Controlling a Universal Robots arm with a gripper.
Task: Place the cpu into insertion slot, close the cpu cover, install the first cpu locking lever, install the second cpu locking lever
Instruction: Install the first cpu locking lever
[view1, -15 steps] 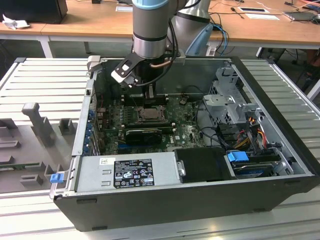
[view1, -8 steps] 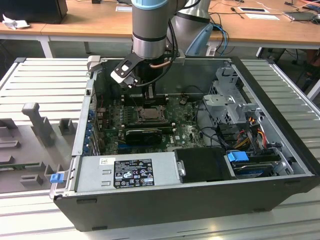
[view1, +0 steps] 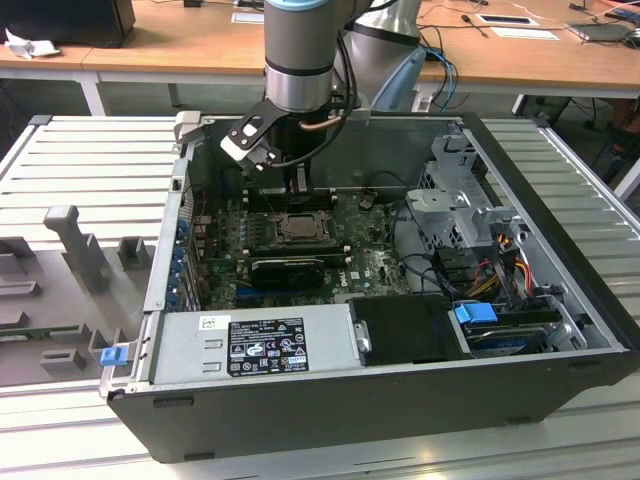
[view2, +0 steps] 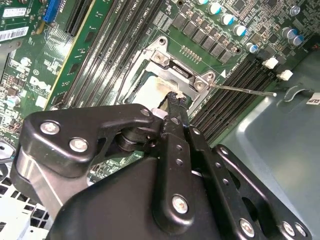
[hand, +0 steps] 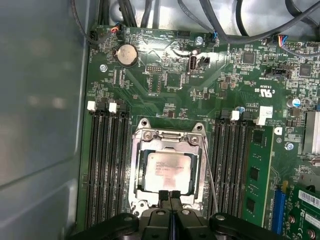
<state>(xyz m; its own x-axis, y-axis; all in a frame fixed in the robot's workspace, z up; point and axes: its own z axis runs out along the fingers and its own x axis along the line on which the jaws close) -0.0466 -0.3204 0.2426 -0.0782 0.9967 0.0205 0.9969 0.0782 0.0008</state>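
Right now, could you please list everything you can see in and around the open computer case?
computer case: one, black, on ribbed metal table
motherboard: one, green, inside the case
cpu: one, silver-grey, seated in the cover's window
cpu cover: one, silvery, lying around the cpu
locking levers: two seen, thin metal, beside the cover
memory slots: several, black, flanking the cover
power supply: one, silver, inside the case
gripper: one, black, fingers together at the cover's edge
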